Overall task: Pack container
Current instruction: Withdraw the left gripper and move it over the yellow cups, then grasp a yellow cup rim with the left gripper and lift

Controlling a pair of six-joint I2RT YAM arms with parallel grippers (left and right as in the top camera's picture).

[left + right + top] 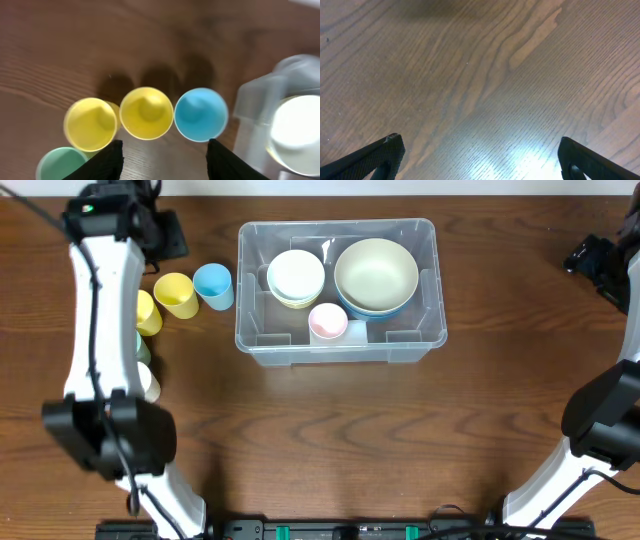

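Open table point(520, 310) right of the container point(340, 352) — cups point(176, 295) crowd its left, bowls point(375, 275) fill it.

Left-wrist view: container point(252, 120) blurred at the right edge, green cup point(59, 164) cut by the lower-left edge, left hand point(165, 159) showing fingertips only; overhead: left arm point(95, 330) hides part of a yellow cup point(148, 313) and a pale cup point(151, 384) at frame left.

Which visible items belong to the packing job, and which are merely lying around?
Job: large clear rectangular plastic container; inside it, stacked cream bowls, large beige bowl, pink cup; outside it, blue plastic cup, two yellow plastic cups, green plastic cup; open left pincer facing those.
Not the job: brown wooden table; right pincer, open over bare wood.
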